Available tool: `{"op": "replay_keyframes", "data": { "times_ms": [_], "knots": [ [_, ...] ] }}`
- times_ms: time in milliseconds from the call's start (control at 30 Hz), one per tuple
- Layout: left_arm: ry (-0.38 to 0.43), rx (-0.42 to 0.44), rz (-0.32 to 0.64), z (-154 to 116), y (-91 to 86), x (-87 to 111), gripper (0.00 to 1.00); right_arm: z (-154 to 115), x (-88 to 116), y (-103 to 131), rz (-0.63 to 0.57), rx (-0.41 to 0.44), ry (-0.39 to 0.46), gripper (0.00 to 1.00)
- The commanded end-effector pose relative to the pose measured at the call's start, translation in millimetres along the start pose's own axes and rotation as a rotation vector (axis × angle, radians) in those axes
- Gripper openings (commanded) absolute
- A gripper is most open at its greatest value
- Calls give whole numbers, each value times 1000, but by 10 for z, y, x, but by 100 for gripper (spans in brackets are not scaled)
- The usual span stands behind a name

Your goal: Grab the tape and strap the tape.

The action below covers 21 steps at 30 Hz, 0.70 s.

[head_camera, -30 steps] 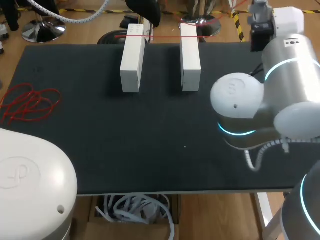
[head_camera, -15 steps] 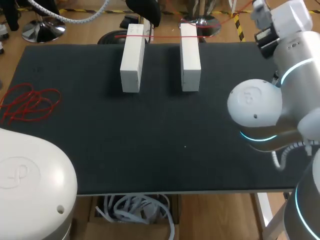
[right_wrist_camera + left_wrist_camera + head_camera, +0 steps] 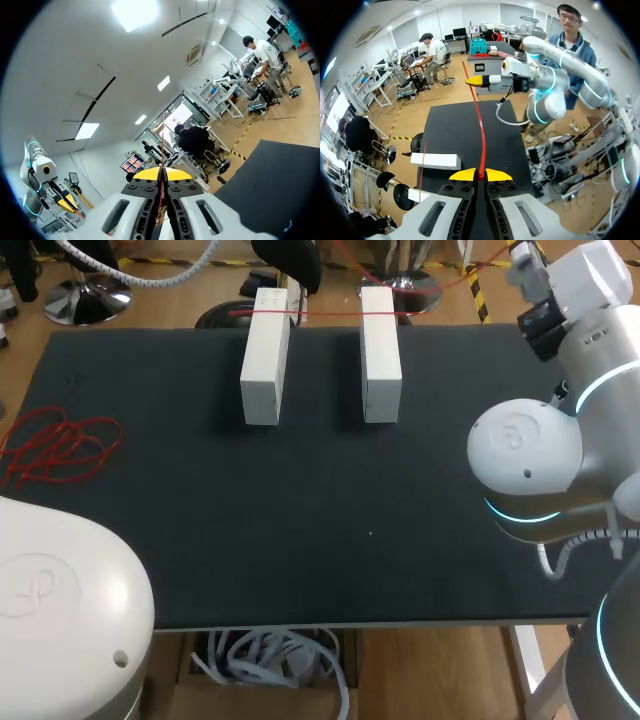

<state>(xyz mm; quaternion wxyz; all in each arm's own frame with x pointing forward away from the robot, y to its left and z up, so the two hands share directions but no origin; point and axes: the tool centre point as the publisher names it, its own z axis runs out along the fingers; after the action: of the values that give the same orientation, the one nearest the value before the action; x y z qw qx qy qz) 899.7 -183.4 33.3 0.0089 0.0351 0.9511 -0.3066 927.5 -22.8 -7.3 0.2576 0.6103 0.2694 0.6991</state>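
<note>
Your left gripper (image 3: 480, 175) and right gripper (image 3: 162, 174) are each clamped on the tape (image 3: 480, 125), which runs through the air between them.

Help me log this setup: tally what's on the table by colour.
White blocks: 2
Red: 2, a tape pile and a tape strand across the blocks
Total: 4
</note>
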Motion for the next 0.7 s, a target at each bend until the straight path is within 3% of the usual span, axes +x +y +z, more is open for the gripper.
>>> {"op": "replay_keyframes", "data": {
  "times_ms": [33,167,367,700],
  "knots": [
    [1,-4,-1,-13,-2,6,0,26,75,23,-58,4,-11,0],
    [1,-4,-1,-13,-2,6,0,52,142,27,-276,0,-41,0],
    [1,-4,-1,-13,-2,6,0,69,151,13,-494,18,-83,0],
    [1,-4,-1,-13,-2,6,0,103,198,-75,-846,65,-66,0]
  ]
}}
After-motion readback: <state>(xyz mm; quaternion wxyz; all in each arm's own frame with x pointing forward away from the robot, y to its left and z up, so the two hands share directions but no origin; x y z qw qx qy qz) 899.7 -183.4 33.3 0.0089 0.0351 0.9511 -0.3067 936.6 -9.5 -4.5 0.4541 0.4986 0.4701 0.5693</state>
